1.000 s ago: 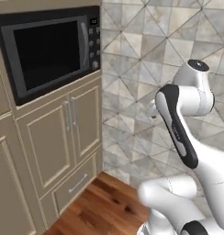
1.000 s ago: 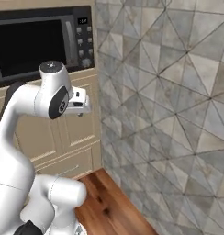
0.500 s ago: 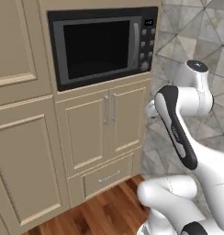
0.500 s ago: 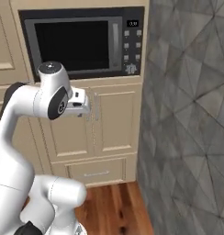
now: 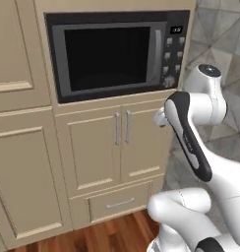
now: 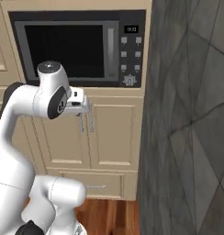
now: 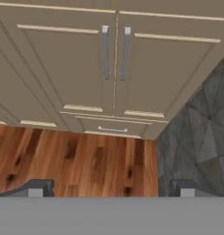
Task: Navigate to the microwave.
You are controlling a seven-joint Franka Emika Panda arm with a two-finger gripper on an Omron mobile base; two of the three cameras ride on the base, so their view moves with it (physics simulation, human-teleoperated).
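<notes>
The microwave (image 5: pixel 117 54) is a wide black box built into beige cabinetry, with a grey-framed dark glass door and a button panel (image 5: pixel 173 54) on its right. It faces the base almost squarely, and in the right base view the microwave (image 6: pixel 77 48) sits above the arm's elbow. My gripper (image 7: pixel 111 189) is open with nothing between its fingertips (image 7: pixel 36 188), which stand wide apart. It points down at the double cabinet doors (image 7: pixel 114 69) below the microwave. The hand (image 6: pixel 79 103) hangs at cabinet height, apart from the doors.
Beneath the double doors (image 5: pixel 122 147) is a drawer (image 5: pixel 117 203) above a wooden floor (image 5: pixel 117 236). A grey tiled wall (image 6: pixel 187 114) juts out close on the right. Tall beige cabinet panels (image 5: pixel 23 172) run on to the left.
The whole picture has shifted as the base turned and drove: the microwave now fills the upper middle, more face-on and nearer. The arm holds the same pose.
</notes>
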